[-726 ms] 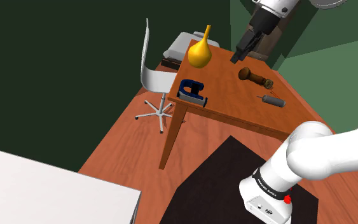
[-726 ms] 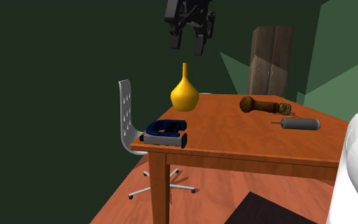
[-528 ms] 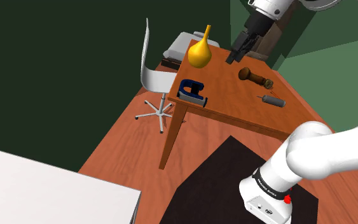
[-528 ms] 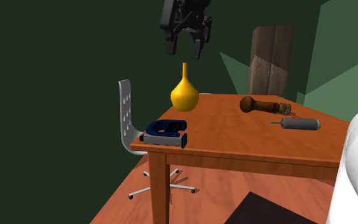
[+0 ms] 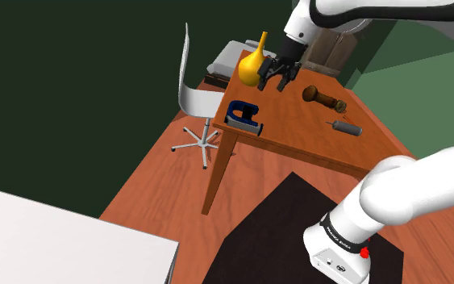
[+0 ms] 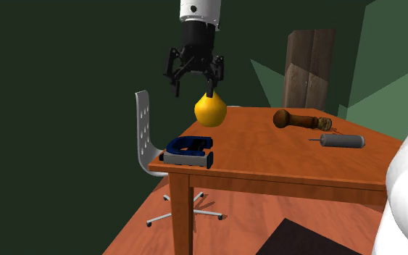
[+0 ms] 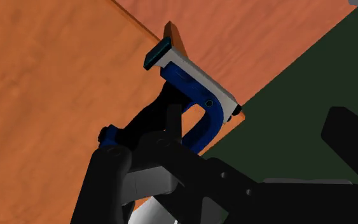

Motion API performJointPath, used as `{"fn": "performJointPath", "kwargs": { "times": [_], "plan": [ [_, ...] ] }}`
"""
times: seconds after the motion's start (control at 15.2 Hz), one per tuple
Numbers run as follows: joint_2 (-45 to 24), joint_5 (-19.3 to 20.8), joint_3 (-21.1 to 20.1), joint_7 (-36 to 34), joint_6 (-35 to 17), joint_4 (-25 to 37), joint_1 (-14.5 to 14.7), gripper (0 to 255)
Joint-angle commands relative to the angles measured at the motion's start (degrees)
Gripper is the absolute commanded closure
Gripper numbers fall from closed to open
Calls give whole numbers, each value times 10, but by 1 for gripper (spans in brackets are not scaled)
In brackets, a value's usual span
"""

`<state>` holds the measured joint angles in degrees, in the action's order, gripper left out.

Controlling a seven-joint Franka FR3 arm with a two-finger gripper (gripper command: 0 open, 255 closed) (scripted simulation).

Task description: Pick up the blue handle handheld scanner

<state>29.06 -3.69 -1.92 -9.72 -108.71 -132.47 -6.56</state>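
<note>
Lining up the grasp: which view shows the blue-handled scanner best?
The wrist view: the scanner is close, its blue handle loop and grey head distinct. The shoulder and second exterior views show it small but whole, at a corner of the table.

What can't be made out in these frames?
- Second exterior view: the yellow vase has its neck hidden behind a finger of the open gripper.
- Wrist view: the far end of the blue-handled scanner handle is covered by the gripper's black body.
- Shoulder view: the grey cylinder on the table is too small to identify.
</note>
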Motion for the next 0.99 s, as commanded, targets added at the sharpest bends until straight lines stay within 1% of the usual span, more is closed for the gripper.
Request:
{"fn": "performJointPath", "kwargs": {
  "times": [0.0, 0.4, 0.79, 0.86, 0.92],
  "plan": [
    [-45, 2, -6, -42, -26, 10, -14, 0],
    [-162, 13, -13, -163, -84, 41, -48, 0],
    [-275, 23, -3, -277, -129, 80, -75, 0],
    [-293, 24, 0, -294, -135, 87, -79, 0],
    [-295, 24, 1, -296, -135, 87, -79, 0]
  ]
}}
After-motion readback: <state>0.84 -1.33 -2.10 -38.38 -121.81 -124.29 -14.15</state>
